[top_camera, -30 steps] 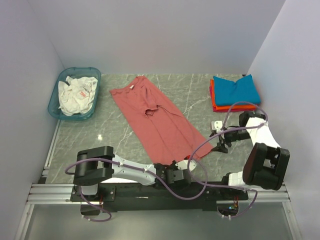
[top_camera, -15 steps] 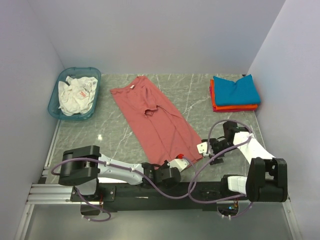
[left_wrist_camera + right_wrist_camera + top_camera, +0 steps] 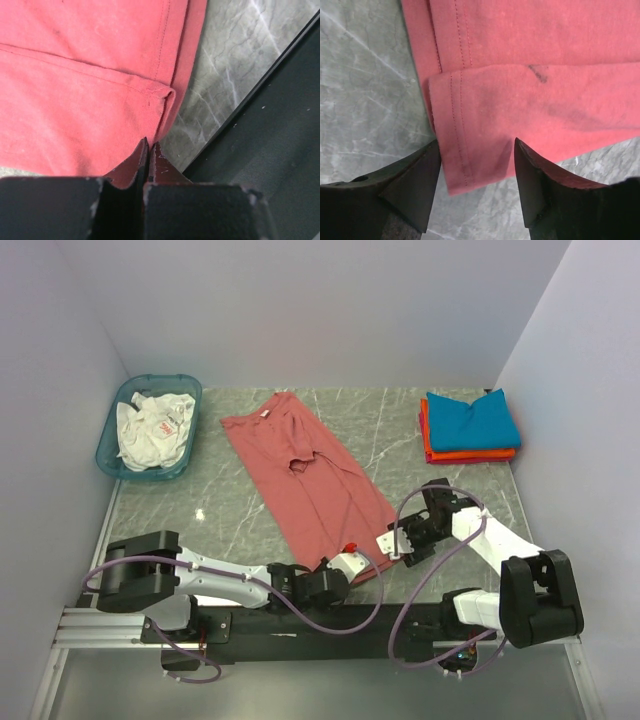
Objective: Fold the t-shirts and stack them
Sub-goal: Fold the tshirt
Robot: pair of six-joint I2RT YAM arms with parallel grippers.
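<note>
Top external view: both arms stretch low to the near hem of the red shirt [image 3: 310,475]. The left gripper [image 3: 352,558] is closed at the hem, any pinch hidden; the right gripper [image 3: 476,150] straddles a corner, open.

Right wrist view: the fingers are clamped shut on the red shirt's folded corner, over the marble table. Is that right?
Not quite. The right gripper has its fingers open, one on each side of the folded corner of the red shirt, not clamped on it. The right wrist view shows the gap. The marble table lies below, as you said.
</note>
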